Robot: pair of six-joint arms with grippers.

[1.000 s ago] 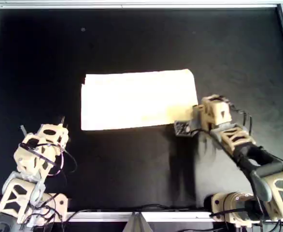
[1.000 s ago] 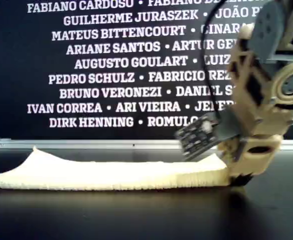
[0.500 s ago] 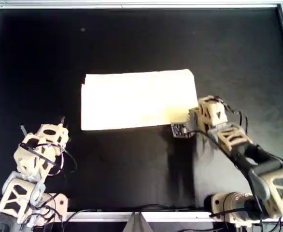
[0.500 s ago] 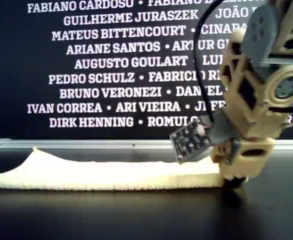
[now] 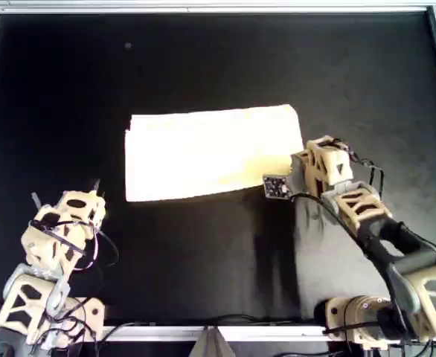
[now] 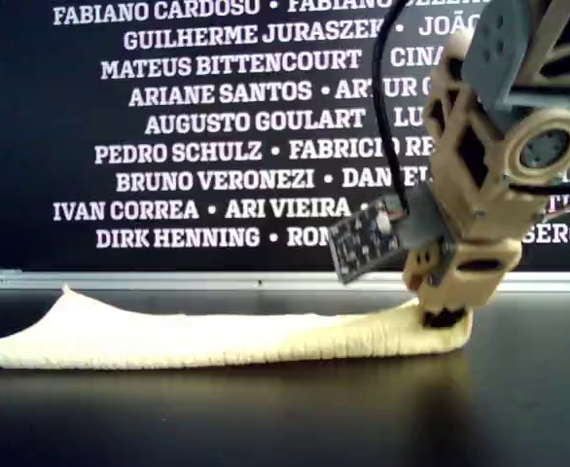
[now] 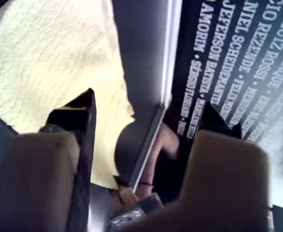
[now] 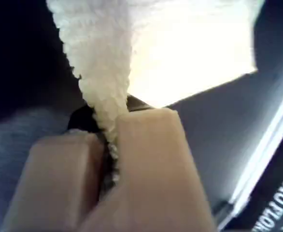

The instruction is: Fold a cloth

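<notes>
With the second gripper (image 5: 305, 169) pinching the lower-right corner of the cloth (image 5: 210, 152), which lies mid-frame in the overhead view, it should lift clear before sweeping across; the first gripper (image 5: 65, 195) waits spread

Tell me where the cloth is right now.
In the overhead view the cloth lies mid-table, slightly left of centre. My second tool pinches its near corner at that view's right.

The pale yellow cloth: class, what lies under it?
Under the thin pale yellow fabric cloth only the black tabletop shows around it. My second gripper pinches one corner. Whatever lies beneath the cloth's middle is covered.
</notes>
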